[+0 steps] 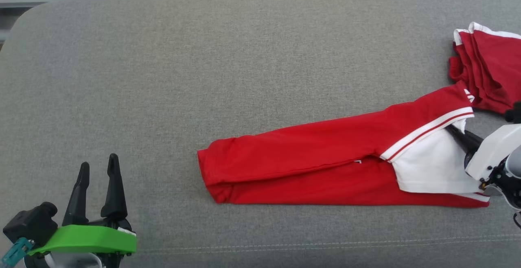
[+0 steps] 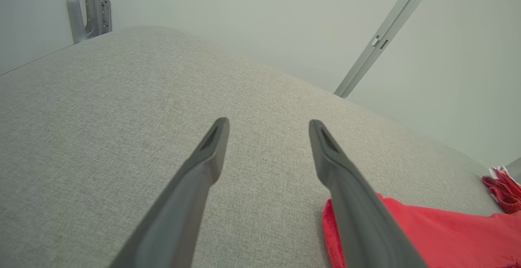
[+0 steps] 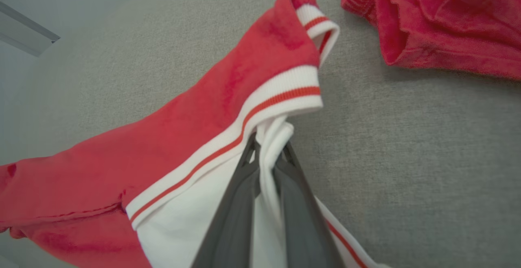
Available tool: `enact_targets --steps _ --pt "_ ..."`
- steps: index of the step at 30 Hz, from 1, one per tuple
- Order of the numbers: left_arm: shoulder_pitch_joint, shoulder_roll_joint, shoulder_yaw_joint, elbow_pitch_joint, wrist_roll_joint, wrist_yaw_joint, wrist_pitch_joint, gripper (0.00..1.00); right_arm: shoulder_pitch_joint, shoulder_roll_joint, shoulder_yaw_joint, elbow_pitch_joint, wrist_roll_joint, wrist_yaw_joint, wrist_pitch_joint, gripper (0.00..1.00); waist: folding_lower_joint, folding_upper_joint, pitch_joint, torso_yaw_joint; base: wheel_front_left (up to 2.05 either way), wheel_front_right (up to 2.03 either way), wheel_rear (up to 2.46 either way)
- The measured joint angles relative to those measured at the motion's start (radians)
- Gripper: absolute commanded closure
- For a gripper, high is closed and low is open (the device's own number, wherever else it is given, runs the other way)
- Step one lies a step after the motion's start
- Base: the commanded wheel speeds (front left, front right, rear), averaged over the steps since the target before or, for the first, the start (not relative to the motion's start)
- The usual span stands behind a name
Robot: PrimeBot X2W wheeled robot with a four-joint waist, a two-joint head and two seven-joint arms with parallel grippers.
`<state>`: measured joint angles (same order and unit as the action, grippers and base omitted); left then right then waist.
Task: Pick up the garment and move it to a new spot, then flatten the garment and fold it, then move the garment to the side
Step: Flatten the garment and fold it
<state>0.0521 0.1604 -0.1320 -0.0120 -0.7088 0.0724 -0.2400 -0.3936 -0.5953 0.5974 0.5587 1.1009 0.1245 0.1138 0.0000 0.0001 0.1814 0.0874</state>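
Observation:
A red garment (image 1: 325,162) with a white panel and striped white trim lies stretched lengthwise on the grey cushion (image 1: 203,76), folded into a long band. My right gripper (image 1: 456,131) is shut on the white fabric at the band's right end; in the right wrist view the white cloth (image 3: 266,166) is pinched between its dark fingers (image 3: 236,203). The garment's left end (image 2: 427,235) shows beside my left gripper (image 2: 268,125). Well left of the garment, near the front edge, my left gripper (image 1: 99,168) stands open with nothing between its fingers.
A second red garment with white trim (image 1: 488,68) lies bunched at the cushion's far right, also seen as red cloth (image 3: 439,19) just beyond the held end. A pale wall and metal frame bars (image 2: 386,36) stand behind the cushion.

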Motion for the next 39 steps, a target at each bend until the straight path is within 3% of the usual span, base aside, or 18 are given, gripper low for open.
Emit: enact_targets --steps 9,14,20,28,33,39 --pt "0.01 0.01 0.003 -0.032 0.003 0.0 -0.003 0.0 -0.068 -0.113 -0.062 0.041 -0.019 -0.002 -0.018 1.0 0.0 0.0 -0.01 -0.063 0.0 0.0 0.0" --pt "0.01 0.009 -0.001 -0.035 0.003 0.0 -0.003 0.0 -0.076 -0.121 -0.069 0.048 -0.015 -0.003 -0.016 1.0 0.0 0.0 -0.007 -0.092 0.0 0.0 0.0" --pt "0.009 0.003 -0.007 -0.034 0.003 0.0 -0.003 0.0 -0.089 -0.026 -0.061 -0.017 0.042 -0.002 0.003 1.0 0.0 0.0 -0.004 -0.115 0.0 0.0 0.0" --pt "0.009 -0.005 -0.022 -0.026 0.005 0.0 -0.003 0.0 -0.097 0.054 -0.001 -0.177 0.087 -0.002 0.066 1.0 0.0 0.0 -0.018 -0.132 0.0 0.0 0.0" --pt "0.006 -0.014 -0.038 -0.016 0.01 -0.002 -0.003 0.0 -0.097 0.118 0.045 -0.277 0.137 -0.002 0.119 1.0 0.0 0.0 -0.028 -0.125 0.0 0.0 0.0" --pt "0.004 -0.027 -0.051 0.003 0.01 -0.003 -0.003 0.0 -0.097 0.181 0.094 -0.307 0.161 -0.003 0.18 1.0 0.0 0.0 -0.039 -0.098 0.0 0.0 0.0"
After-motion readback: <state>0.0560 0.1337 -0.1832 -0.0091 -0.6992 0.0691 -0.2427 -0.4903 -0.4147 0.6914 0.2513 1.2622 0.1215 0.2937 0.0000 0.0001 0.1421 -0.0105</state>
